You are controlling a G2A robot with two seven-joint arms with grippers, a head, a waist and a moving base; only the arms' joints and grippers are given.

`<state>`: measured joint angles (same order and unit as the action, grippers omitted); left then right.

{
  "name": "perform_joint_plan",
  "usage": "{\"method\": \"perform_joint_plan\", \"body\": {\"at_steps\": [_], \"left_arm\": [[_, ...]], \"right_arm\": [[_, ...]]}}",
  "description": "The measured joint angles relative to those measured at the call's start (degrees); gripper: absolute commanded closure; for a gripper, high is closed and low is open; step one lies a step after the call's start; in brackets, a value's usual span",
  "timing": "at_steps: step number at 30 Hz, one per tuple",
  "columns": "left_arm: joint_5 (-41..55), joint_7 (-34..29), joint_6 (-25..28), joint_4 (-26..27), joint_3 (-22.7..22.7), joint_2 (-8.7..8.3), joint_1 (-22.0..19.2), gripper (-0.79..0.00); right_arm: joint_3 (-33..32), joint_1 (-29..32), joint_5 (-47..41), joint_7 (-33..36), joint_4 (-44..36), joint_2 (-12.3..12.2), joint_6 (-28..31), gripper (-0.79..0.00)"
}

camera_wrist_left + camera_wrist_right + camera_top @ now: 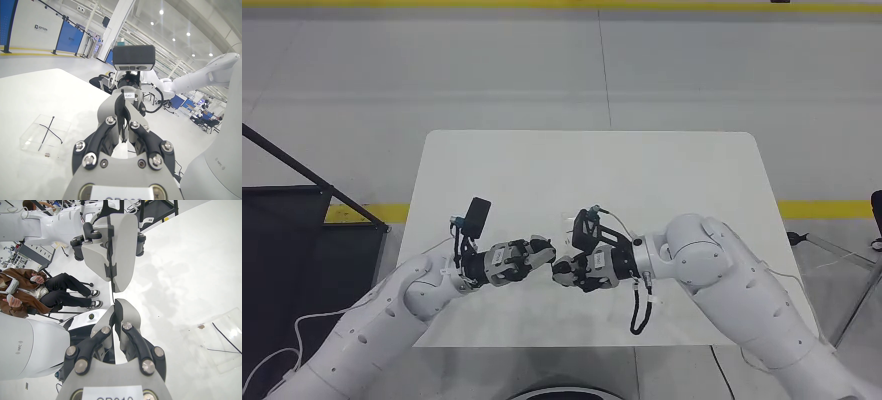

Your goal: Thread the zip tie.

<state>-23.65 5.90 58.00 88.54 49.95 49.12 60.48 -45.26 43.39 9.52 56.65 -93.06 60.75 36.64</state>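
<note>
Above the white table (662,180), the thin black plastic zip tie (113,293) is held straight between the left gripper (113,284) and the right gripper (115,308), both closed upon it (tip almost to tip), so its tail is best fed slowly and straight.

A thin black zip tie (112,294) spans the short gap from the left gripper (113,285) to the right gripper (115,304), taut and straight, each end pinched between that gripper's closed fingers.
</note>
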Motion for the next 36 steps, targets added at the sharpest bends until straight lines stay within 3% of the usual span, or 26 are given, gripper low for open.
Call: {"method": "perform_joint_plan", "body": {"at_steps": [6, 7, 10, 11, 12, 19, 28, 36], "left_arm": [[-0.64, 0.79, 0.00, -0.02, -0.41, -0.18, -0.22, 0.000], [-0.69, 0.96, 0.00, -0.02, -0.46, -0.21, -0.24, 0.000], [-0.96, 1.93, 0.00, -0.12, -0.46, -0.27, -0.26, 0.000], [-1.15, 2.56, 0.00, -0.21, -0.35, -0.29, -0.19, 0.000], [-1.33, 2.98, 0.00, -0.25, -0.26, -0.31, -0.13, 0.000], [-5.85, 7.69, 0.00, -1.73, 2.64, -0.56, 1.33, 0.000], [-12.19, 13.43, 0.00, -2.51, 7.20, -0.63, 5.08, 0.000], [-12.21, 13.46, 0.00, -2.48, 7.23, -0.63, 5.13, 0.000]], "right_arm": [[-0.02, 0.03, 0.00, -0.07, 0.04, 0.03, 0.02, 0.000], [-0.03, 0.04, -0.03, -0.07, 0.07, 0.03, 0.01, -0.160], [-0.19, 0.05, -0.33, -0.18, 0.28, 0.03, -0.16, -0.489], [-0.33, 0.03, -0.49, -0.21, 0.43, 0.01, -0.16, -0.680], [-0.45, 0.03, -0.60, -0.25, 0.51, -0.01, -0.15, -0.773], [-3.28, 0.86, 0.42, -1.17, 0.13, -0.72, -1.56, -0.785], [-8.18, 2.19, 2.13, 0.37, -1.48, -1.93, -12.36, -0.785], [-8.22, 2.20, 2.11, 0.35, -1.50, -1.93, -12.49, -0.785]]}}
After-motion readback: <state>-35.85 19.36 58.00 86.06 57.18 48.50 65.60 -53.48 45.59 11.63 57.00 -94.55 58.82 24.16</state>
